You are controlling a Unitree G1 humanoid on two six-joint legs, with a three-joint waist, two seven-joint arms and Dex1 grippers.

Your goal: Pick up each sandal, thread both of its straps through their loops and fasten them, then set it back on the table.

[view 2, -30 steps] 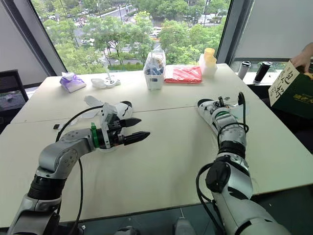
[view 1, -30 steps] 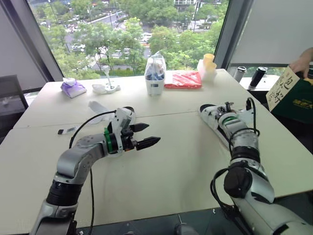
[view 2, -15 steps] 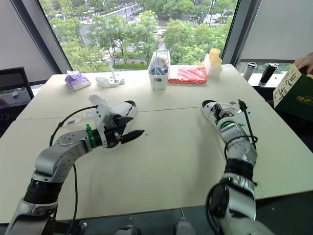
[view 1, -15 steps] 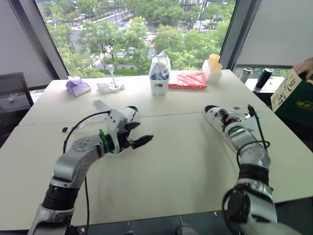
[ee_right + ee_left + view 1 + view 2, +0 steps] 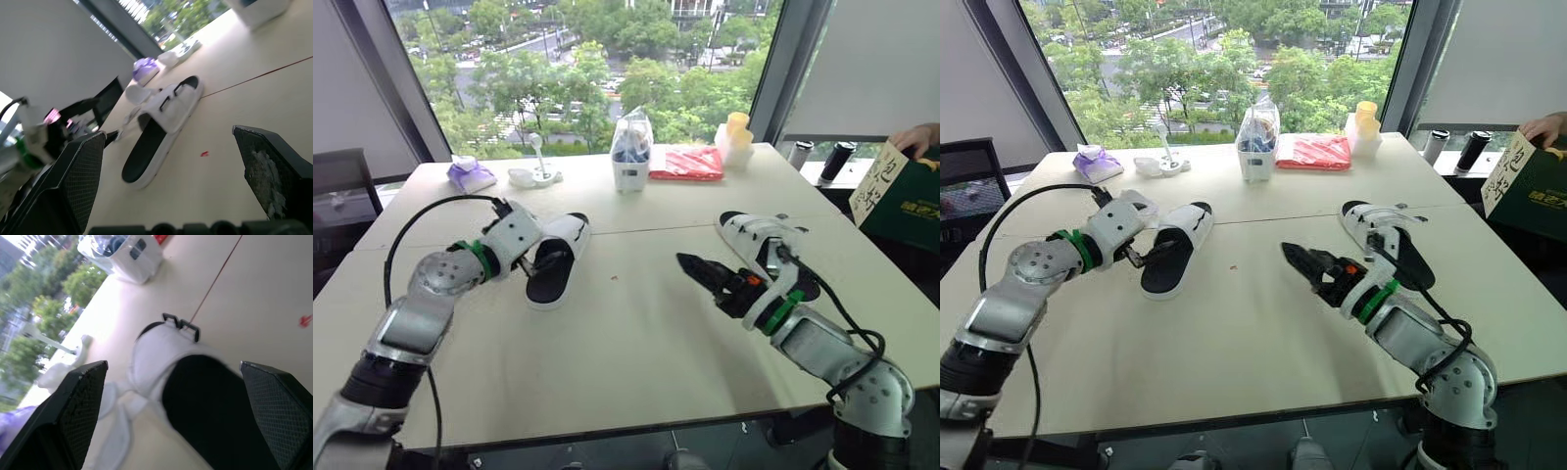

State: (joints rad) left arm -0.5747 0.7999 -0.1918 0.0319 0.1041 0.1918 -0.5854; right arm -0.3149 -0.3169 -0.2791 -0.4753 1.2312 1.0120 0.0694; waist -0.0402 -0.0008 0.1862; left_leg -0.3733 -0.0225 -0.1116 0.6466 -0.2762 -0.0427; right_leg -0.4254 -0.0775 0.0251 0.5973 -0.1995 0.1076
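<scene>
Sandal (image 5: 555,259) — left gripper (image 5: 171,367) (open) beside.

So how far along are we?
Nothing looks done: left sandal and right sandal lie on the table, the left one's strap ends loose beside it. In hand: left hand open at that sandal, not gripping; right hand open, empty. Left: threading, fastening both.

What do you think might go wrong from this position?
The left claw is open at the left sandal; closing there might shove it away. The right claw points at that sandal too, so the claws may collide. The right arm's cable passes the right sandal and might snag it.
</scene>
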